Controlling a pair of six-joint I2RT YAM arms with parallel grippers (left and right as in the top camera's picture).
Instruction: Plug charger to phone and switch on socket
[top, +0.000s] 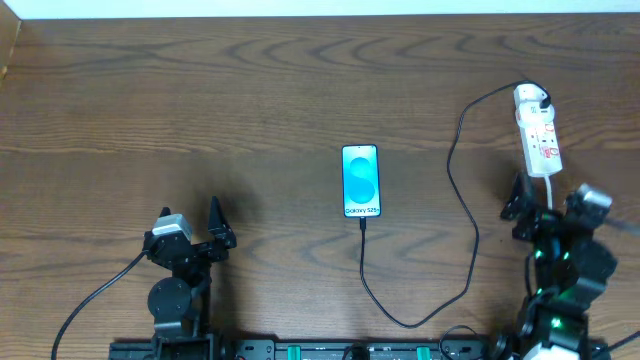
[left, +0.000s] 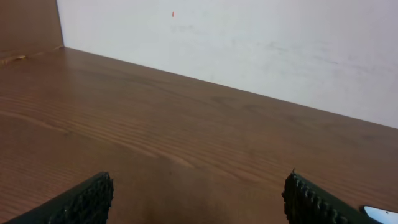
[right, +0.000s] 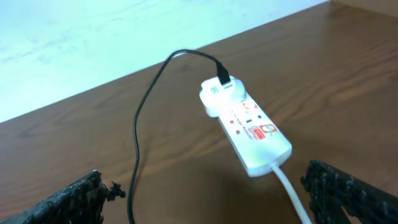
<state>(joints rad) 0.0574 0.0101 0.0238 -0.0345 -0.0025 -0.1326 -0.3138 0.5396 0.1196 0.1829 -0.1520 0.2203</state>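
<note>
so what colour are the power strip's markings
Red, on the white elongated power strip; right wrist view.

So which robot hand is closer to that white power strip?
The right gripper, at the socket's near end; the left gripper is far off, past the phone.

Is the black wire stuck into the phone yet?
It looks plugged in: the charger tip meets the bottom edge of the phone straight on. How fully it sits is too small to tell.
</note>
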